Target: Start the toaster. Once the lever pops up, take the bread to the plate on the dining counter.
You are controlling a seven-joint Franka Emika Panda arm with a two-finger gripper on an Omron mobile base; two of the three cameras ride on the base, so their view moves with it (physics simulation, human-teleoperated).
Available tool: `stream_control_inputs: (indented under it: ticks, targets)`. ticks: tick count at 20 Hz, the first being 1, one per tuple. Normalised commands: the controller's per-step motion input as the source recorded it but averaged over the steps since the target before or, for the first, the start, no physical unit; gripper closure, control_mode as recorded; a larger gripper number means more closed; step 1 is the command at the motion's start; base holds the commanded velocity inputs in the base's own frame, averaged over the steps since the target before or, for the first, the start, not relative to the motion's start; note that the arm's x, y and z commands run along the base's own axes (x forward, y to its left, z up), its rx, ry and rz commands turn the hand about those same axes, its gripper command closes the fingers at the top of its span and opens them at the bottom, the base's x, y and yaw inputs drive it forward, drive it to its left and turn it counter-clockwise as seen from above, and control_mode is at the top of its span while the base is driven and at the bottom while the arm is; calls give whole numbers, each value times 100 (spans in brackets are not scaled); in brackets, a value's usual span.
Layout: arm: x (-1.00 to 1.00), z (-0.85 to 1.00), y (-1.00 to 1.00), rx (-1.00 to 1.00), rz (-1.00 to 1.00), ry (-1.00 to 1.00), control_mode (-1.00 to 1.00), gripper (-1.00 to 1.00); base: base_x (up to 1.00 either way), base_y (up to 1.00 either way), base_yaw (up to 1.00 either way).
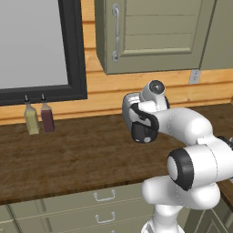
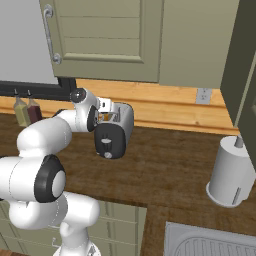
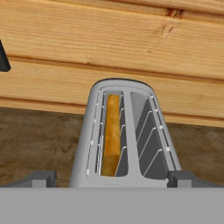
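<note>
Right below my gripper (image 3: 113,177) sits the toaster (image 3: 124,135), bread (image 3: 112,133) tucked down in the slot left of center, and I've got the jaws spread wide on either side, probably to reach the lever end.

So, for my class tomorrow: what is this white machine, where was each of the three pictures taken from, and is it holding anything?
It is a white robot arm in a computer-drawn kitchen. Two pictures come from cameras behind it, to its left and right. The third looks out from its hand, at a slant down at the toaster. On the wooden counter stand that toaster, two bottles and a paper towel roll. A bread slice sits in one toaster slot. The pincer is open, a tip at either side of the toaster, and holds nothing.
</note>
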Motion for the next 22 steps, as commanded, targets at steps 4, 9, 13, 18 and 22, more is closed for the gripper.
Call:
stream_control_inputs:
  ticks: [4,9,13,18,22]
  targets:
    - [0,0,0,0,0,0,-100,-100,0,0,0]
    - [0,0,0,0,0,0,-100,-100,0,0,0]
    - [0,0,0,0,0,0,-100,-100,0,0,0]
    - [0,0,0,0,0,0,-100,-100,0,0,0]
    - [0,0,0,0,0,0,-100,-100,0,0,0]
